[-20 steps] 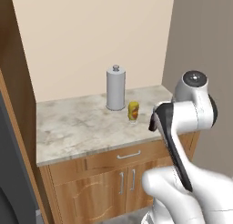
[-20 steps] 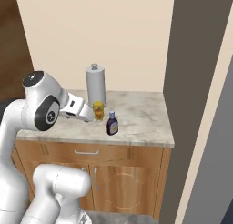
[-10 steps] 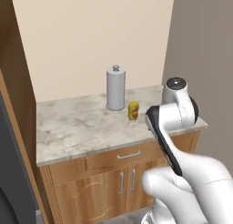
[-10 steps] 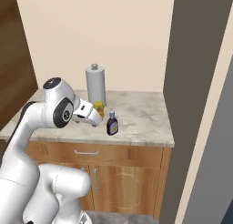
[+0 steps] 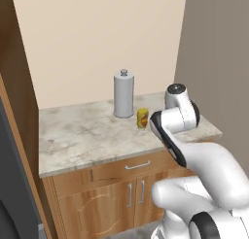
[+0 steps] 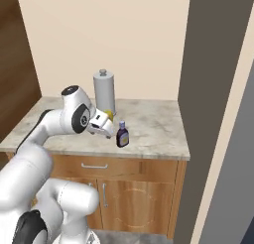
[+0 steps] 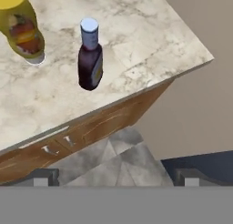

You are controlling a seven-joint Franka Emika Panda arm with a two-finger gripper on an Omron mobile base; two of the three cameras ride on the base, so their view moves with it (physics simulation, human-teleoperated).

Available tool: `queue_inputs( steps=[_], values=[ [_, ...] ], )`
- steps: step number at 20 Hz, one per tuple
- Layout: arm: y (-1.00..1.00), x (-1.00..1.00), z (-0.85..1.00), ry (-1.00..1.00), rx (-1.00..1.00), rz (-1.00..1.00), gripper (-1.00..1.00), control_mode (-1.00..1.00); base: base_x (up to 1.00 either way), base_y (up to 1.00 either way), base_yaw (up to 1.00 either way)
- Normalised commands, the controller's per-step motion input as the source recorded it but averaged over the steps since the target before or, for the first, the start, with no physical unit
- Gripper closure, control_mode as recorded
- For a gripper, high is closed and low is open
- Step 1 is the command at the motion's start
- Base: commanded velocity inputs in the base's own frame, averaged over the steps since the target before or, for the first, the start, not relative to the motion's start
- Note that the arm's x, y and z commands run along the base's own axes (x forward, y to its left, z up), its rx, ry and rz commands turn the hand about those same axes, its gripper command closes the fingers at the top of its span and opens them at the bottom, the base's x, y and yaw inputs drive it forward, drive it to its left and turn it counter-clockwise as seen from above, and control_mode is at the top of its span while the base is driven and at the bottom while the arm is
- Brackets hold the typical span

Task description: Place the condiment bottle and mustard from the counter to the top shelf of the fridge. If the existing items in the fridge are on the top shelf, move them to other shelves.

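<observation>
Marble bench (image 6: 154,134): dark condiment bottle (image 6: 122,135) upright near the front edge; yellow mustard (image 5: 142,118) upright just behind it; grey canister (image 5: 123,94) by the wall. Hand (image 6: 110,131): fingers spread wide, empty, hovering just beside the condiment bottle.
</observation>
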Motion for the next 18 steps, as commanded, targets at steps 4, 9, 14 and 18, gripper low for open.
queue_inputs(
  steps=[4, 9, 14, 18],
  values=[
    [-0.15, 0.54, -0.32, 0.04, 0.00, -0.09, -1.00, -1.00, 0.00, 0.00, 0.00],
    [-0.12, 0.44, -0.23, 0.01, 0.00, -0.06, -1.00, -1.00, 0.00, 0.00, 0.00],
    [0.00, 0.43, -0.26, 0.00, 0.00, -0.03, -1.00, -1.00, 0.00, 0.00, 0.00],
    [0.00, 0.39, -0.21, 0.00, 0.00, 0.00, -1.00, -1.00, 0.00, 0.00, 0.00]
  ],
)
